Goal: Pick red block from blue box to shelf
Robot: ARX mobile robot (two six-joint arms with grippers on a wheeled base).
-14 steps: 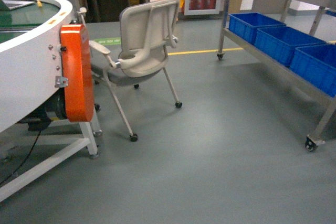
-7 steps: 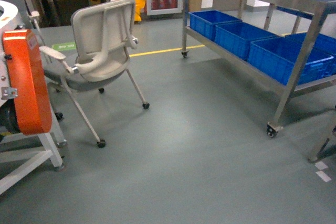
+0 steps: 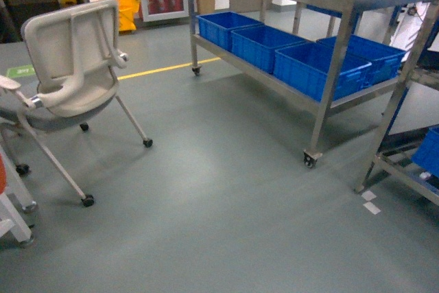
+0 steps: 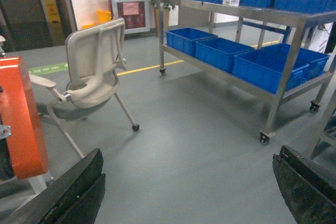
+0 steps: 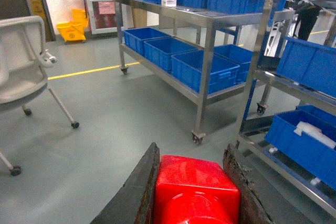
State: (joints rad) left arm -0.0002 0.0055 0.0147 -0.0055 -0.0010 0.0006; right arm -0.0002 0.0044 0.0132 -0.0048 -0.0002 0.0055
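The glossy red block [image 5: 194,190] fills the bottom of the right wrist view, and my right gripper [image 5: 192,153] is shut on it, one dark finger against each side. In the left wrist view my left gripper [image 4: 190,153] is open, its fingers wide apart over bare grey floor with nothing between them. The stainless-steel shelf [image 3: 330,66] stands ahead on casters, right of centre in the head view, and also shows as the shelf [image 5: 207,66] in the right wrist view. Blue boxes are in view. Neither gripper appears in the head view.
Blue crates [image 3: 309,66] sit on the shelf's lower tier. A second steel rack [image 3: 405,94] with more crates stands at the far right. A grey wheeled chair [image 3: 68,66] is on the left. An orange-panelled machine [image 4: 16,119] is at the far left, and a yellow floor line [image 3: 171,68] runs behind.
The head view has swung right: the white machine with its orange panel and the chair slid off to the left. The shelf came toward the centre.
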